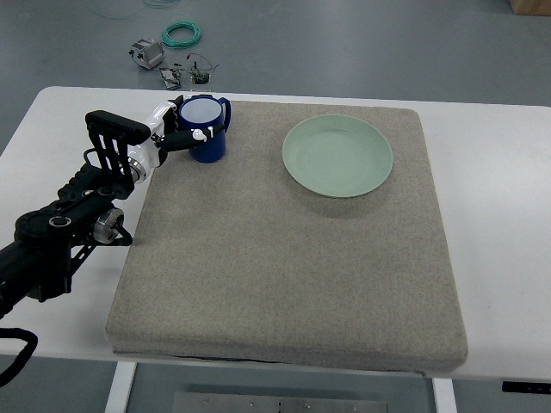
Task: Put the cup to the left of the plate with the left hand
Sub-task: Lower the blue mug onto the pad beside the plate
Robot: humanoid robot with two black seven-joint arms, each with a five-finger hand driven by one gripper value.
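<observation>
Blue cup [207, 131] upright, green plate [337, 156] apart

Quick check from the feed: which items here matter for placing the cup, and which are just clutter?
In the job:
- blue cup, upright at the mat's far left corner
- left hand, fingers around the cup
- green plate
- grey mat on the white table

Lying about:
- green cable coil on the floor
- small electronic parts on the floor

One cup [205, 129], one plate [337, 156]
</observation>
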